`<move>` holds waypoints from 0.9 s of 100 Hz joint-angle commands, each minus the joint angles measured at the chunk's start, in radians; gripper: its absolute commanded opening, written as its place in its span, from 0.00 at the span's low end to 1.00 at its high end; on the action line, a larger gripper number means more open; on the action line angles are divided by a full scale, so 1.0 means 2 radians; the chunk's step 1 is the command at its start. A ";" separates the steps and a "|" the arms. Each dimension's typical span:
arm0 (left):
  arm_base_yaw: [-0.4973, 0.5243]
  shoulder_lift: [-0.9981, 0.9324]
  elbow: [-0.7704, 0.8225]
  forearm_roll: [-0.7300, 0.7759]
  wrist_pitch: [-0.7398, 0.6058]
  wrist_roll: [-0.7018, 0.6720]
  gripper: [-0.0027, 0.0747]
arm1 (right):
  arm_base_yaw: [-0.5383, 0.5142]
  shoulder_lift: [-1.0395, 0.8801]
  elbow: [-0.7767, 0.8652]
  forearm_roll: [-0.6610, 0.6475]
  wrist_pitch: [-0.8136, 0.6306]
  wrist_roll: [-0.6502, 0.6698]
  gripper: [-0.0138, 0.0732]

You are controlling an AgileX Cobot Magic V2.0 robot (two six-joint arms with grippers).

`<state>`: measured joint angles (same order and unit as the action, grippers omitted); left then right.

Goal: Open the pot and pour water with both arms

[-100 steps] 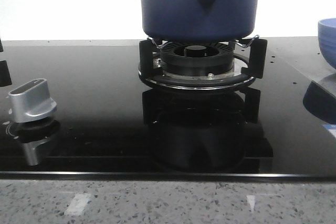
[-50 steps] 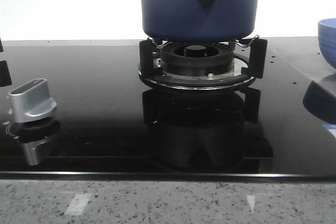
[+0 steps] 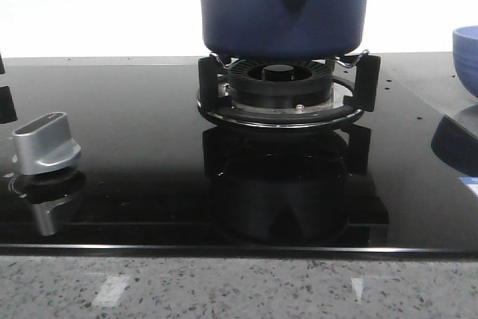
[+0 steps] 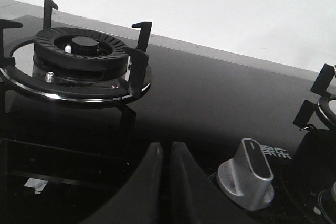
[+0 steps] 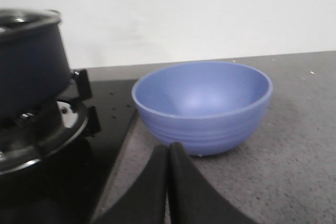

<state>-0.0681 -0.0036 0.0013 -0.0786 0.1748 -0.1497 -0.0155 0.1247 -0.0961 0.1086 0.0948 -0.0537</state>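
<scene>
The dark blue pot (image 3: 282, 7) stands on the middle burner (image 3: 280, 91), its tab handle with the small hole facing the front camera. In the right wrist view the pot (image 5: 29, 64) carries a shiny-rimmed lid (image 5: 23, 18). My right gripper (image 5: 168, 149) is shut on nothing, low over the grey counter just in front of a lighter blue bowl (image 5: 202, 106), with the pot off to one side. My left gripper (image 4: 165, 148) is also shut and empty, above the black glass beside a silver knob (image 4: 249, 174). Neither gripper shows in the front view.
An empty burner (image 4: 79, 61) with upright black pot supports lies ahead of the left gripper. The silver knob (image 3: 46, 143) sits at the left of the black cooktop (image 3: 134, 155). The bowl (image 3: 467, 54) is at the right edge. A speckled counter (image 3: 239, 289) runs along the front.
</scene>
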 commanded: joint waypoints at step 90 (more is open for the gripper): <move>0.000 -0.013 0.016 -0.004 -0.035 -0.005 0.01 | 0.000 -0.078 0.067 -0.083 -0.016 0.034 0.11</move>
<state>-0.0681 -0.0036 0.0013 -0.0786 0.1766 -0.1497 -0.0071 -0.0083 0.0105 -0.0444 0.1328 0.0149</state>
